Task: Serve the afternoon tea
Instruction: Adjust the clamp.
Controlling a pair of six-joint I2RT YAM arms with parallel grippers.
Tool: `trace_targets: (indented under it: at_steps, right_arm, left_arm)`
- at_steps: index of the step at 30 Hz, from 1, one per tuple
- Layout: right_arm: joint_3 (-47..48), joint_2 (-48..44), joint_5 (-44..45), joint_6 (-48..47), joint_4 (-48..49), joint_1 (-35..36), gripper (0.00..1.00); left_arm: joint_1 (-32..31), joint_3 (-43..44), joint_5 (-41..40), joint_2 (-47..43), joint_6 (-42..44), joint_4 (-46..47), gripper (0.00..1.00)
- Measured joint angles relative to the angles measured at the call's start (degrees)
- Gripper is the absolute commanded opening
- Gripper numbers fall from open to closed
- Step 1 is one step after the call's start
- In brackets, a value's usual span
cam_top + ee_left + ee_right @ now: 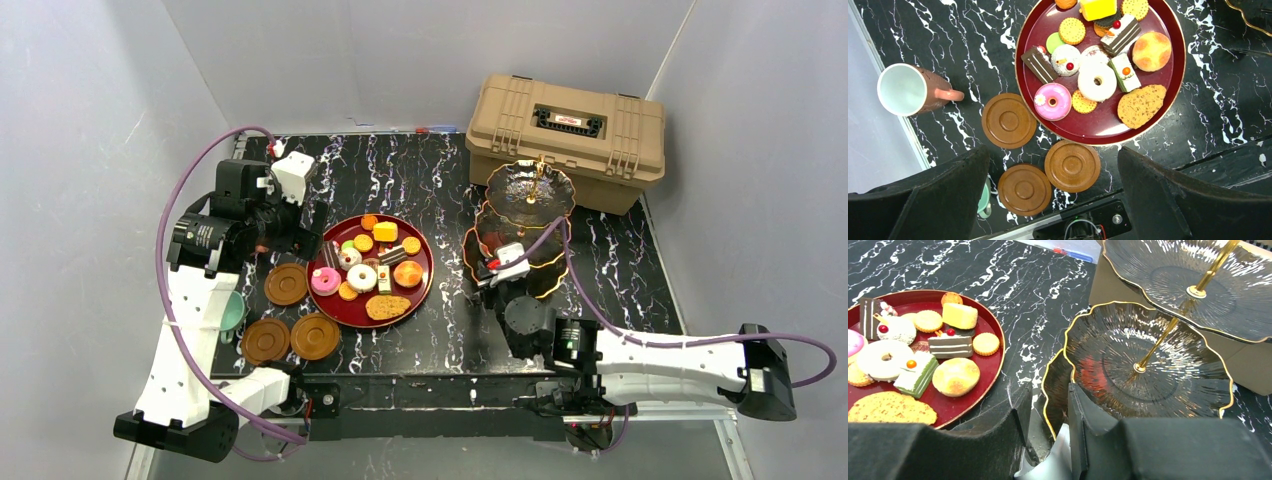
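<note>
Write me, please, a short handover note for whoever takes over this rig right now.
Left gripper: open, empty, above the saucers.
Right gripper: partly closed, fingers either side of the three-tier stand's bottom rim.
Pastries all on the red tray; the stand's visible tiers bare.
Pinkish cup upright, off any saucer; teal cup near the front saucers, mostly hidden.
Done: nothing served. Left: fill the stand, set cups on saucers.

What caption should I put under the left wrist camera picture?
Open left fingers above a red tray of pastries, three brown saucers and a pinkish cup on the black marbled table.
</note>
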Motion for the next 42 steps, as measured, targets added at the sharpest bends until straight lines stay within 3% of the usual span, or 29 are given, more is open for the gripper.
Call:
trace_targets:
  at_steps: [5, 15, 21, 28, 34, 42]
  right_arm:
    - [1.88, 0.33, -2.58, -0.87, -0.72, -0.09, 0.01]
    - [17.44, 2.32, -10.91, -1.62, -1.73, -0.17, 0.01]
    - [26.82, 14.62, -13.90, 2.95, -1.53, -0.17, 0.01]
    - [36.89, 30.03, -14.80, 9.40, -2.01, -0.17, 0.01]
    - [44.81, 36.85, -14.32, 14.71, -4.37, -0.11, 0.01]
    - [53.59, 40.02, -13.16, 20.39, -6.93, 0.00, 0.01]
  left_arm:
    - [0.00, 0.00, 0.68, 0.00, 0.02, 0.00, 0.98]
    - [0.04, -0.09, 8.46, -1.42, 2.25, -0.20, 0.98]
    - [0.04, -5.84, 17.55, -8.33, 7.65, 1.62, 0.98]
    - [0.04, -16.94, 20.57, -19.43, 12.72, 7.32, 0.98]
    - [0.04, -25.09, 21.81, -25.44, 17.99, 13.07, 0.98]
    - [-0.07, -26.21, 23.74, -24.48, 21.31, 17.66, 0.93]
